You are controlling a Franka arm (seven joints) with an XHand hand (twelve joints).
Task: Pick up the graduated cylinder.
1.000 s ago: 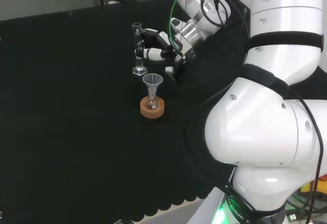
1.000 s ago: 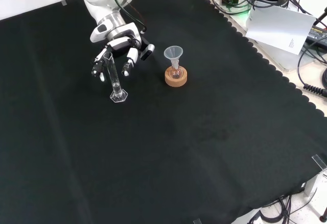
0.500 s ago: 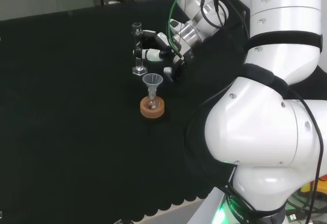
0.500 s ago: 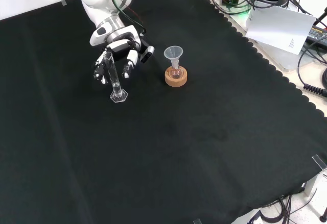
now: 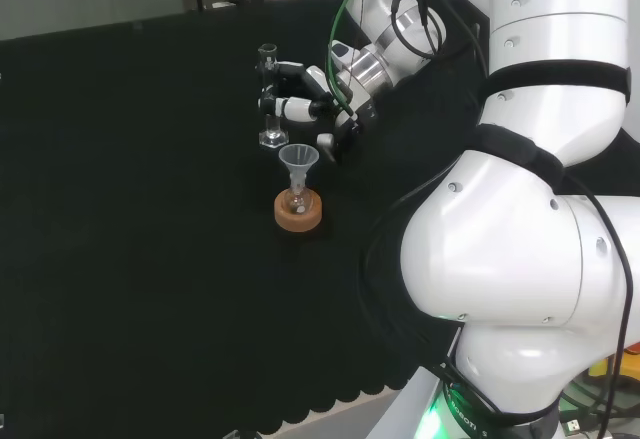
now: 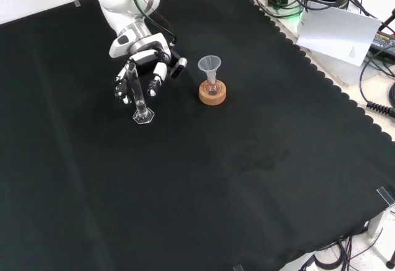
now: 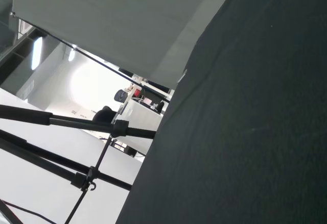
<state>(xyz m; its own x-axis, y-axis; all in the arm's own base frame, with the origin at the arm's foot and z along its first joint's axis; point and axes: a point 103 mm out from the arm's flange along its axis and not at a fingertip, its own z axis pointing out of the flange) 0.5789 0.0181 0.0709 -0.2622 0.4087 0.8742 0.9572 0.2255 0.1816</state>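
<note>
The graduated cylinder is a slim clear tube on a hexagonal foot, upright on the black cloth. In the front view the cylinder stands left of the cork ring. The black and white hand sits just to the cylinder's right in the head view, its fingers reaching to the upper part of the tube. In the front view the hand comes down from above, with fingers hanging on both sides of the tube's top. They look relaxed and spread, not closed round the glass. The foot rests on the cloth.
A small flask with a clear funnel in its neck stands on a cork ring near the cylinder; in the front view the funnel and ring are right of the hand. A white sheet and cables lie beyond the cloth's scalloped edge.
The hand has barely moved, and its fingers still flank the tube's top. The cylinder and the flask have not moved.
</note>
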